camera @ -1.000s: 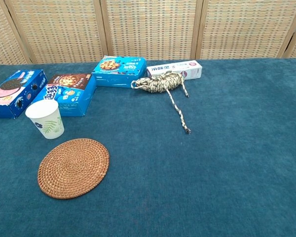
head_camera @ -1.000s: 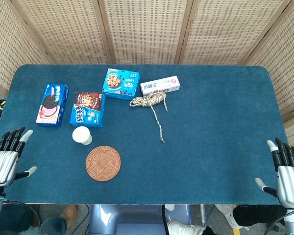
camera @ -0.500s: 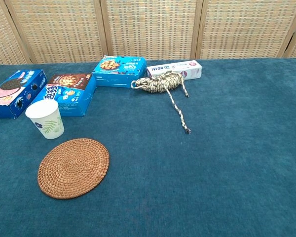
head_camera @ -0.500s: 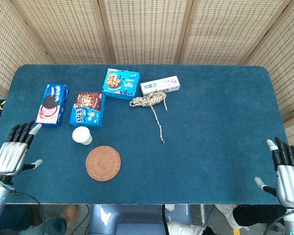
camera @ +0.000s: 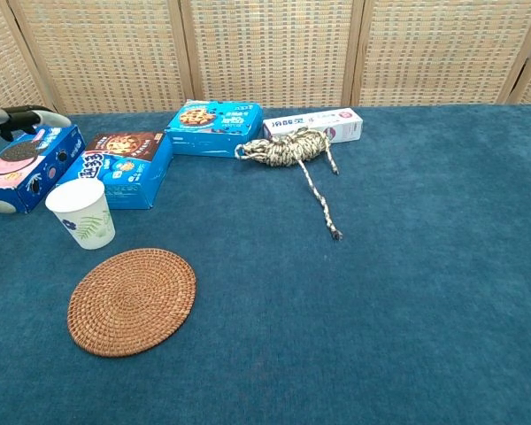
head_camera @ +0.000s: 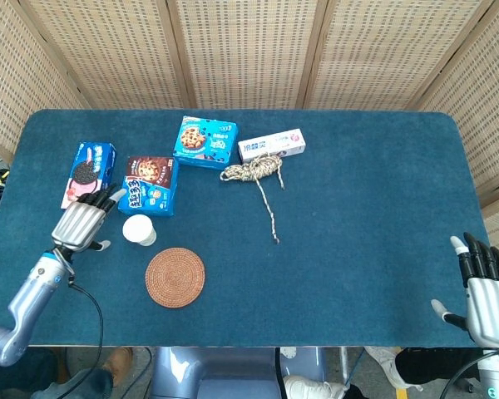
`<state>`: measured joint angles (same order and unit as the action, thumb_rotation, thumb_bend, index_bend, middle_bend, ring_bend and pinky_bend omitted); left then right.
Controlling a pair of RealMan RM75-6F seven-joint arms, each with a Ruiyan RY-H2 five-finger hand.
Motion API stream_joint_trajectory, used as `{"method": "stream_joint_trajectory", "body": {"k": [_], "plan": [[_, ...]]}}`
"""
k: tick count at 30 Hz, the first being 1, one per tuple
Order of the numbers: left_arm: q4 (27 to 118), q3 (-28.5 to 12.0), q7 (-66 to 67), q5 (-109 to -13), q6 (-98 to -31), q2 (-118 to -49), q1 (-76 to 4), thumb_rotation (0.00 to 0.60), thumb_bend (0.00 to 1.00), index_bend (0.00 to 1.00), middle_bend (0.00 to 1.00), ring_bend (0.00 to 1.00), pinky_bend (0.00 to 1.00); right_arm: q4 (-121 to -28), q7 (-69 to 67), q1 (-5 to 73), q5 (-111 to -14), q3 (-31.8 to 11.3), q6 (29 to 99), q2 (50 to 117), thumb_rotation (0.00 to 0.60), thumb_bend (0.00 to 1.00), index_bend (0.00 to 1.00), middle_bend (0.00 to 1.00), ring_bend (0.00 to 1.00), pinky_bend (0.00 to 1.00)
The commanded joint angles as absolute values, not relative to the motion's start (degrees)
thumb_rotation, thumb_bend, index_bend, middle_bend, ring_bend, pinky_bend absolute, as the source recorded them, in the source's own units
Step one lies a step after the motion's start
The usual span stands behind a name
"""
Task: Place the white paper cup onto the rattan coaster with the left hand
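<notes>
The white paper cup [head_camera: 139, 229] [camera: 81, 213], printed with a leaf, stands upright on the blue table just above the round rattan coaster [head_camera: 175, 277] [camera: 132, 300]. My left hand [head_camera: 85, 224] hovers open a short way to the left of the cup, fingers spread toward it, not touching; in the chest view only its fingertips [camera: 31, 115] show at the left edge. My right hand [head_camera: 485, 293] rests open off the table's right front corner, holding nothing.
Behind the cup lie three blue biscuit boxes [head_camera: 87, 176] [head_camera: 148, 184] [head_camera: 205, 141]. A toothpaste box [head_camera: 271, 145] and a coiled rope [head_camera: 254, 171] with a trailing end lie further right. Woven screens close off the back.
My left hand has moved right and forward over the table, from the left front edge to beside the cup. The cup, coaster and right hand have stayed put.
</notes>
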<state>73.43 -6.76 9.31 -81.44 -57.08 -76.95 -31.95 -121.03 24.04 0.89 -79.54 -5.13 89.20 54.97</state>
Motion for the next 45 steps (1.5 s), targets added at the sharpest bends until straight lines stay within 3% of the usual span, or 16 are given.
{"method": "stream_joint_trajectory", "body": {"k": [1,7,14,18,26,34,39,45], "plan": [[69.46,-5.97,7.32,-83.7,-55.53,-80.3,-34.31,0.6,0.0,0.0,0.1,0.21,0.26,-121.0,24.34,1.0,-79.24,-5.2,89.15,55.19,0.6,0.0,0.0,0.0,0.0,0.0],[66.89,-4.89,6.38,-85.55,-56.06,-82.53,-35.39,0.6,0.0,0.05,0.17,0.28,0.32,-120.87,24.32,1.05,-78.71,-5.36,89.29,55.31,0.6,0.0,0.0,0.0,0.0,0.0],[65.29,-4.24,6.96,-86.19,-56.51,-84.77,-36.24,0.6,0.01,0.29,0.39,0.47,0.4,-120.76,23.62,0.99,-78.56,-5.37,89.4,55.1,0.6,0.0,0.0,0.0,0.0,0.0],[64.89,-4.15,7.44,-85.57,-56.37,-85.12,-36.29,0.6,0.07,0.37,0.46,0.55,0.45,-120.77,23.27,0.96,-78.62,-5.35,89.45,54.94,0.6,0.0,0.0,0.0,0.0,0.0],[66.26,-4.21,4.92,-85.91,-59.25,-83.23,-35.53,0.6,0.09,0.38,0.48,0.56,0.46,-120.89,23.12,0.97,-78.86,-5.18,89.42,54.86,0.6,0.0,0.0,0.0,0.0,0.0],[76.14,-2.69,0.86,-91.59,-66.96,-74.88,-33.54,0.6,0.09,0.38,0.46,0.54,0.46,-121.13,22.84,0.88,-79.01,-5.05,89.52,54.68,0.6,0.0,0.0,0.0,0.0,0.0],[86.53,0.48,2.21,-95.14,-66.21,-68.57,-33.25,0.6,0.09,0.38,0.46,0.54,0.45,-121.35,22.52,0.89,-80.04,-4.72,89.43,54.59,0.6,0.0,0.01,0.0,0.0,0.0],[89.65,1.92,5.64,-97.3,-64.61,-70.34,-33.84,0.6,0.09,0.38,0.46,0.54,0.45,-121.38,22.28,0.71,-80.16,-4.62,89.63,54.46,0.6,0.0,0.01,0.0,0.0,0.0]]}}
